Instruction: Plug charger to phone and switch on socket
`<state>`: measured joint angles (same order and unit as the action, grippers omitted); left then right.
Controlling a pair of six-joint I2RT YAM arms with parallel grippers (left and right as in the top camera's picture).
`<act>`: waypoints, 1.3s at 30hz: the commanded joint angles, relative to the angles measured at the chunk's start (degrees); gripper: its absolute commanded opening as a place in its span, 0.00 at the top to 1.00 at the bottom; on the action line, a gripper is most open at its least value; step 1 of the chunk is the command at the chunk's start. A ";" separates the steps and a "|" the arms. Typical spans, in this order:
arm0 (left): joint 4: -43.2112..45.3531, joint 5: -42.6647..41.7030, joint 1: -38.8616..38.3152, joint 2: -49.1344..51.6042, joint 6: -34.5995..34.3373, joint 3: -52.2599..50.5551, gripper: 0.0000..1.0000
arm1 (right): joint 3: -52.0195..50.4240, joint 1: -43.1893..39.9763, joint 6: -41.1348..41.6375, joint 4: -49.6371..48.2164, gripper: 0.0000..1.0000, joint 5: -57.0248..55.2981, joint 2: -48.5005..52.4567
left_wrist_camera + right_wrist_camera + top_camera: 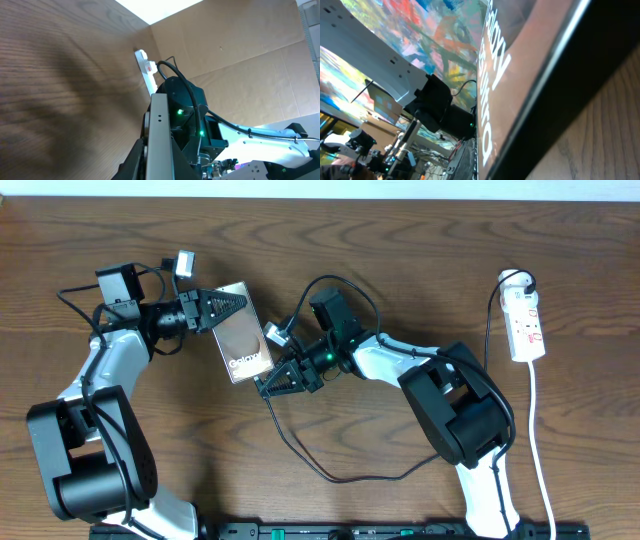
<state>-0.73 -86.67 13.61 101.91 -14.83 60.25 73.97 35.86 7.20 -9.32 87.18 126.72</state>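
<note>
Currently the phone (243, 332) sits near the middle of the bench (420, 250), clamped at its upper edge by the left gripper (222, 307). The right gripper (283, 376), closed on the end of the charger (338, 478), sits at the phone's lower edge. Treat the plug-in as under way, not confirmed (connector tip and port are hidden). You have yet to switch the socket (527, 323), well apart at the right.

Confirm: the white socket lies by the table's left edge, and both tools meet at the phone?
Wrong side. The overhead view shows the socket by the right edge of the table. The left tool and right tool do meet at the phone.
</note>
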 commanded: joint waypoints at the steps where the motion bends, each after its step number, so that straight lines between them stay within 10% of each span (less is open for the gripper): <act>1: 0.17 -2.32 -0.57 0.26 -0.74 -0.13 0.92 | 0.44 1.03 0.04 -0.28 0.99 -0.70 -0.59; 39: 0.22 -3.06 -2.47 0.26 0.02 -0.13 0.93 | 0.44 1.31 -0.33 -0.35 0.99 -1.51 -0.59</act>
<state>-0.32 -86.67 13.32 101.91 -14.79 60.25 73.97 35.90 7.18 -9.28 86.30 126.72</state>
